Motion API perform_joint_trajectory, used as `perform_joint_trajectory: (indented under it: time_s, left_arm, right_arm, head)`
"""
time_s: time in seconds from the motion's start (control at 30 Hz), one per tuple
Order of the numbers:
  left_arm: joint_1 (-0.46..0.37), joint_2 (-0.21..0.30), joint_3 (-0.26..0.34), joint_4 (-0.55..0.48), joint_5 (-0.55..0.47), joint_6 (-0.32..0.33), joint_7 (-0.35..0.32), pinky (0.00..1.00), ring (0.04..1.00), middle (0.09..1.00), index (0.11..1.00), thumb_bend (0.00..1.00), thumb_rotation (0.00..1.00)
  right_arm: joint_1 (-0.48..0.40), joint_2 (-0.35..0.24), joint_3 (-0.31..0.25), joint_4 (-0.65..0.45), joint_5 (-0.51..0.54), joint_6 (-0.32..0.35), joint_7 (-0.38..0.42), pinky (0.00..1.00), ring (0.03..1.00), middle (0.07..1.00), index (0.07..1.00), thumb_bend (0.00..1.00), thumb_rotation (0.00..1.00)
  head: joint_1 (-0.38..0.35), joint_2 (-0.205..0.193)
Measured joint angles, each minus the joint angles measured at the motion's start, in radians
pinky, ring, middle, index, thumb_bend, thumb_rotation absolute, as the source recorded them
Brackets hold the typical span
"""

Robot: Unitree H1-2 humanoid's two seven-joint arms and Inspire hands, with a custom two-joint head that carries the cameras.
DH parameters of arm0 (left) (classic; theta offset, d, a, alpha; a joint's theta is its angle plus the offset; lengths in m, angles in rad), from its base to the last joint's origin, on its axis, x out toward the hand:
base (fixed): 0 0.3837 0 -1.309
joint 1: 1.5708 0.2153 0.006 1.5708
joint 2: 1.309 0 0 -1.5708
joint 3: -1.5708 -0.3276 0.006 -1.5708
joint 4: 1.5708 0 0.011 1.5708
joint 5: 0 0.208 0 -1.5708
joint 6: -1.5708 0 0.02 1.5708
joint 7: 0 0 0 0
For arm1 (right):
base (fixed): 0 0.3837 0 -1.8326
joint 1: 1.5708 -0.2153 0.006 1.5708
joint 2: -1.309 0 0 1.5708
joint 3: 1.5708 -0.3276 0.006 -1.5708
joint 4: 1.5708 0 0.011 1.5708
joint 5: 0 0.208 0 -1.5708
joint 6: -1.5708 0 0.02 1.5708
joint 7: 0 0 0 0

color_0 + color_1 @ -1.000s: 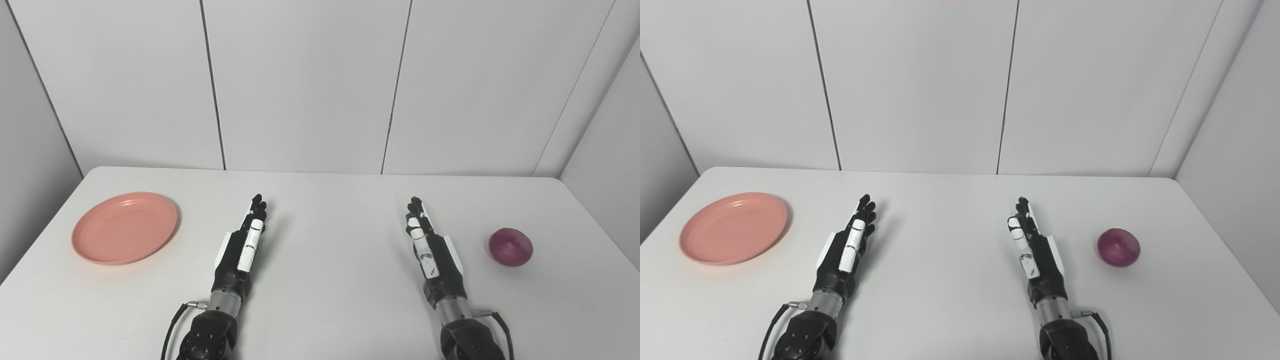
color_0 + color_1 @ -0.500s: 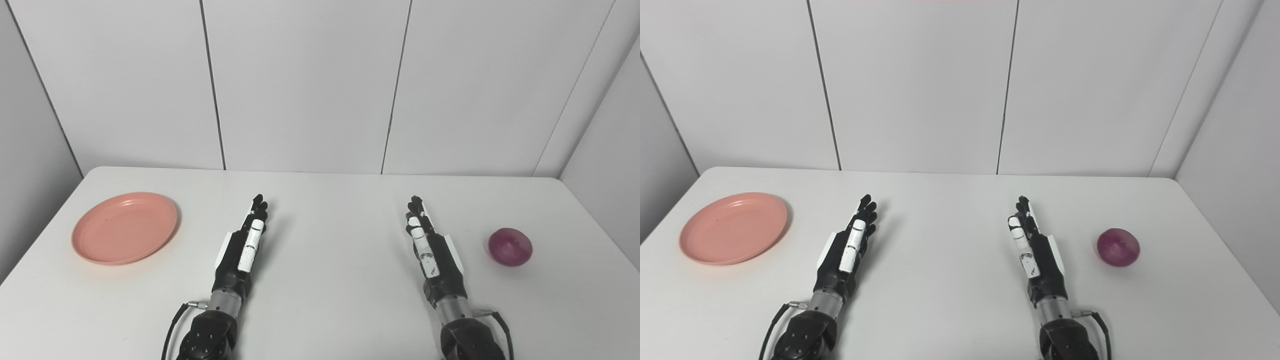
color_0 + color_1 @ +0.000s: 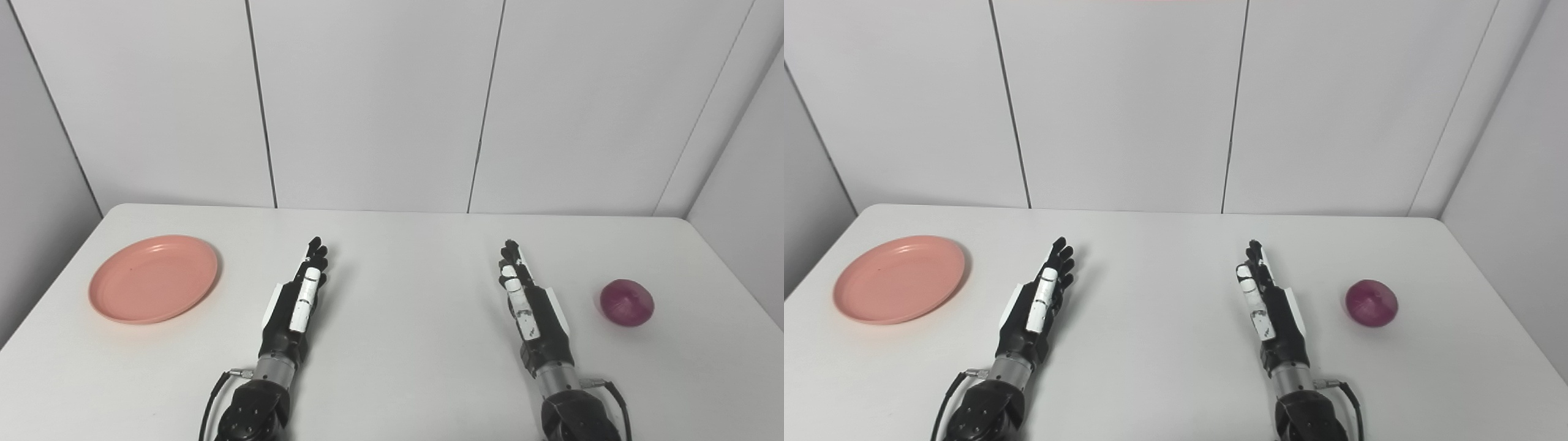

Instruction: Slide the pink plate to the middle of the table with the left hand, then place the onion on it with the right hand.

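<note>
A pink plate (image 3: 153, 279) lies flat at the table's left side with nothing on it. A purple-red onion (image 3: 626, 302) rests on the table at the right. My left hand (image 3: 296, 298) is held stretched out above the table, well to the right of the plate, fingers straight and holding nothing. In mirror pose, my right hand (image 3: 527, 302) is held to the left of the onion, open and apart from it. The plate (image 3: 900, 279) and the onion (image 3: 1371, 302) look the same in the right eye view.
The white table (image 3: 404, 288) runs back to a grey panelled wall (image 3: 373, 104). Side walls close in at the left and right edges. A black cable (image 3: 211, 398) loops by my left wrist.
</note>
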Motion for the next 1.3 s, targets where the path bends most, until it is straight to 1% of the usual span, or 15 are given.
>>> perform_joint_trajectory:
  time_s: [0.03, 0.07, 0.17, 0.3, 0.33, 0.37, 0.43, 0.5, 0.57, 0.7, 0.8, 0.93, 1.07, 1.2, 1.3]
  left_arm:
    - [-0.001, 0.000, 0.002, 0.000, -0.004, 0.000, 0.000, 0.99, 0.996, 0.999, 0.993, 0.58, 1.00]
    - [-0.002, 0.000, 0.004, -0.001, -0.005, 0.000, 0.001, 0.99, 0.994, 0.998, 0.990, 0.57, 1.00]
    - [-0.010, -0.003, 0.010, -0.014, -0.007, 0.007, 0.012, 0.97, 0.984, 0.990, 0.981, 0.58, 1.00]
    - [-0.031, -0.001, 0.012, -0.024, -0.007, 0.024, 0.013, 0.97, 0.971, 0.979, 0.971, 0.60, 1.00]
    - [-0.033, -0.001, 0.010, -0.027, -0.007, 0.032, 0.013, 0.97, 0.971, 0.979, 0.971, 0.60, 1.00]
    - [-0.035, -0.001, 0.008, -0.031, -0.007, 0.037, 0.012, 0.97, 0.973, 0.982, 0.975, 0.61, 1.00]
    - [-0.034, 0.003, 0.003, -0.051, -0.007, 0.053, 0.010, 0.98, 0.982, 0.993, 0.988, 0.62, 1.00]
    - [-0.037, 0.014, 0.000, -0.060, -0.007, 0.056, 0.005, 0.99, 0.988, 0.999, 0.995, 0.62, 1.00]
    - [-0.042, 0.026, -0.003, -0.060, -0.007, 0.057, 0.001, 1.00, 0.993, 1.000, 0.999, 0.62, 1.00]
    - [-0.049, 0.035, 0.003, -0.060, -0.005, 0.059, 0.004, 1.00, 0.995, 1.000, 1.000, 0.61, 1.00]
    - [-0.051, 0.036, 0.001, -0.072, 0.007, 0.079, 0.011, 1.00, 0.997, 1.000, 1.000, 0.61, 1.00]
    - [-0.058, 0.036, 0.007, -0.087, 0.010, 0.086, 0.012, 1.00, 0.996, 1.000, 1.000, 0.62, 1.00]
    - [-0.068, 0.036, 0.032, -0.087, 0.000, 0.087, 0.013, 1.00, 0.997, 1.000, 0.999, 0.62, 1.00]
    - [-0.073, 0.043, 0.055, -0.085, -0.001, 0.087, 0.014, 1.00, 0.996, 1.000, 0.994, 0.63, 1.00]
    - [-0.081, 0.052, 0.077, -0.080, -0.028, 0.087, 0.013, 1.00, 1.000, 1.000, 0.999, 0.63, 1.00]
  right_arm:
    - [0.000, -0.003, -0.001, -0.002, 0.004, 0.000, 0.002, 1.00, 1.000, 1.000, 1.000, 0.53, 0.95]
    - [0.000, -0.006, -0.002, -0.002, 0.005, 0.000, 0.004, 1.00, 1.000, 1.000, 1.000, 0.52, 0.96]
    - [0.003, -0.020, -0.003, -0.006, 0.000, 0.000, 0.006, 1.00, 1.000, 1.000, 1.000, 0.51, 0.99]
    - [0.008, -0.032, -0.005, -0.020, -0.004, 0.000, 0.006, 1.00, 1.000, 1.000, 1.000, 0.46, 1.00]
    - [0.009, -0.033, -0.006, -0.026, -0.004, 0.000, 0.006, 1.00, 1.000, 1.000, 1.000, 0.46, 1.00]
    - [0.009, -0.034, -0.007, -0.028, 0.000, 0.000, 0.007, 1.00, 1.000, 1.000, 1.000, 0.45, 1.00]
    - [0.009, -0.035, -0.015, -0.028, 0.022, 0.000, 0.018, 1.00, 1.000, 1.000, 1.000, 0.43, 1.00]
    - [0.009, -0.036, -0.019, -0.028, 0.049, 0.000, 0.034, 1.00, 1.000, 1.000, 1.000, 0.43, 1.00]
    - [0.009, -0.039, -0.021, -0.028, 0.063, 0.000, 0.047, 1.00, 1.000, 1.000, 1.000, 0.43, 1.00]
    - [0.010, -0.048, -0.023, -0.028, 0.069, 0.000, 0.054, 1.00, 1.000, 1.000, 1.000, 0.42, 1.00]
    - [0.010, -0.053, -0.026, -0.028, 0.064, 0.000, 0.054, 1.00, 1.000, 1.000, 1.000, 0.40, 1.00]
    - [0.010, -0.057, -0.035, -0.028, 0.062, 0.000, 0.054, 1.00, 1.000, 1.000, 1.000, 0.36, 1.00]
    - [0.010, -0.061, -0.040, -0.028, 0.060, 0.000, 0.055, 1.00, 1.000, 1.000, 1.000, 0.37, 1.00]
    - [0.015, -0.065, -0.042, -0.035, 0.069, 0.000, 0.063, 1.00, 1.000, 1.000, 1.000, 0.34, 1.00]
    - [0.018, -0.066, -0.042, -0.052, 0.071, 0.001, 0.068, 1.00, 1.000, 1.000, 1.000, 0.32, 1.00]
  head:
    - [0.024, -0.005]
    - [0.025, -0.005]
    - [0.063, -0.012]
    - [0.135, -0.029]
    - [0.135, -0.029]
    - [0.156, -0.034]
    - [0.156, -0.034]
    - [0.201, -0.040]
    - [0.219, -0.049]
    - [0.248, -0.057]
    - [0.265, -0.060]
    - [0.298, -0.074]
    - [0.311, -0.080]
    - [0.316, -0.084]
    - [0.324, -0.087]
